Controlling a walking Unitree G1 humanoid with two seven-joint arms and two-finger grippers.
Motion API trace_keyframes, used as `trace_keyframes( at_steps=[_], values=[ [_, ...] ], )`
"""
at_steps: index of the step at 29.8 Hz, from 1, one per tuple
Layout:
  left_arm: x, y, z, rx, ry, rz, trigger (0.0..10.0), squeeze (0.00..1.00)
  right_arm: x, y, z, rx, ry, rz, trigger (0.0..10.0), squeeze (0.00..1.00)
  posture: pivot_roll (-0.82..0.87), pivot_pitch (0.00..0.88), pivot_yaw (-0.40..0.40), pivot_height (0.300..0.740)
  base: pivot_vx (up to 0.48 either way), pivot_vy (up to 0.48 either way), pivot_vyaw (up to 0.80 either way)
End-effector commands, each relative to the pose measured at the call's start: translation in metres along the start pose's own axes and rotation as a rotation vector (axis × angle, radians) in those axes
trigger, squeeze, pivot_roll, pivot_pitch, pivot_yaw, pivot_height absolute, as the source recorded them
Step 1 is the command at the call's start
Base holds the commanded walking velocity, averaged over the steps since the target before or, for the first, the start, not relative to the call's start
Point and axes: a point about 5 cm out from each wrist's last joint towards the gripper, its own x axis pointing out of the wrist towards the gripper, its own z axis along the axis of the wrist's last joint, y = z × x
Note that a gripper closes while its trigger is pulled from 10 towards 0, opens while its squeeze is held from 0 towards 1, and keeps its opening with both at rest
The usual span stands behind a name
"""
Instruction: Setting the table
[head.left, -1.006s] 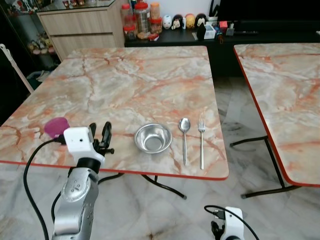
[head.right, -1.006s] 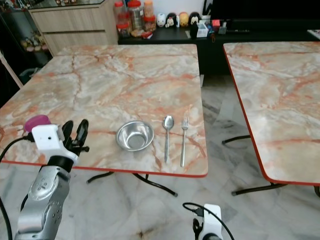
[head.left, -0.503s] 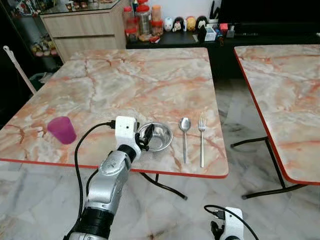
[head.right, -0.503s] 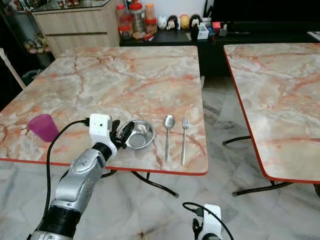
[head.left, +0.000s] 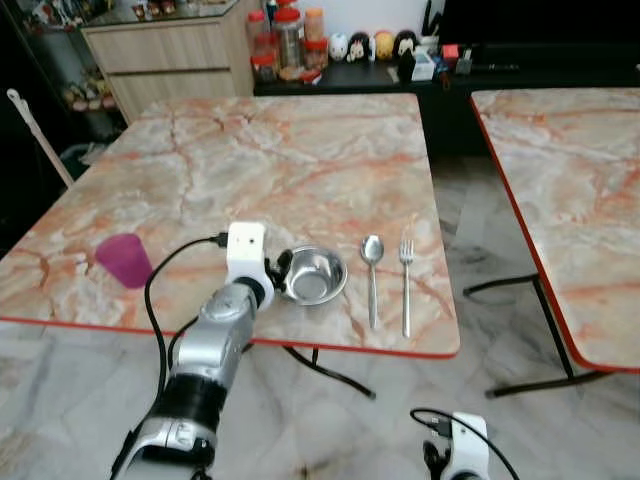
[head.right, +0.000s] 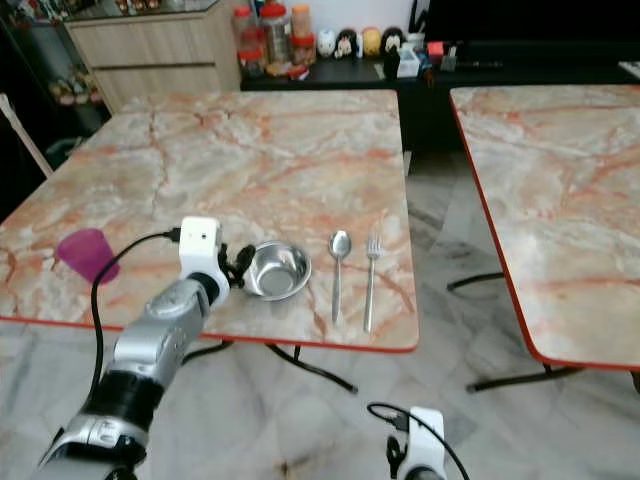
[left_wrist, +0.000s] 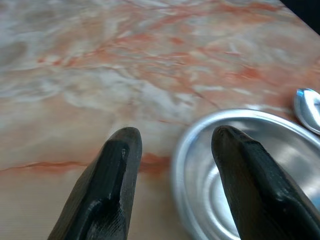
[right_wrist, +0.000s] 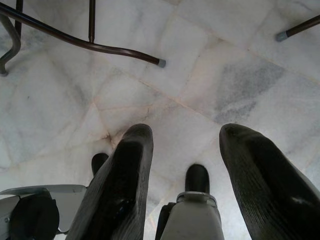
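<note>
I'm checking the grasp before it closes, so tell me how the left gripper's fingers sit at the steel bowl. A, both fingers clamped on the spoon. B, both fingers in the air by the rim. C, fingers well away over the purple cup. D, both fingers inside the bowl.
B: in the left wrist view the left gripper is open, both fingers in the air by the bowl's left rim.

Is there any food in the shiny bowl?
Empty. The bowl stands upright on the table, and its bare metal inside shows. The open left end effector hovers beside its rim.
</note>
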Motion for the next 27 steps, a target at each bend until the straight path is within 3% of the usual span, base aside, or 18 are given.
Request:
trace_keyframes(
  at_steps=[1, 9, 27],
  values=[
    [0.001, 0.005, 0.000, 0.002, 0.017, 0.017, 10.0, 0.00, 0.000, 0.002, -0.001, 0.007, 0.006, 0.003, 10.0, 0.00, 0.05, 0.038, 0.085, 0.740, 0.000, 0.000, 0.00],
    [0.007, 0.014, -0.010, -0.071, 0.106, 0.044, 10.0, 0.00, 0.000, 0.001, 0.000, 0.013, 0.004, -0.001, 10.0, 0.00, 0.04, 0.033, 0.086, 0.740, 0.000, 0.000, 0.00],
    [0.008, 0.013, -0.011, -0.102, 0.123, -0.007, 10.0, 0.00, 0.000, 0.002, -0.001, 0.019, 0.005, -0.003, 10.0, 0.00, 0.04, 0.031, 0.090, 0.740, 0.000, 0.000, 0.00]
  ],
)
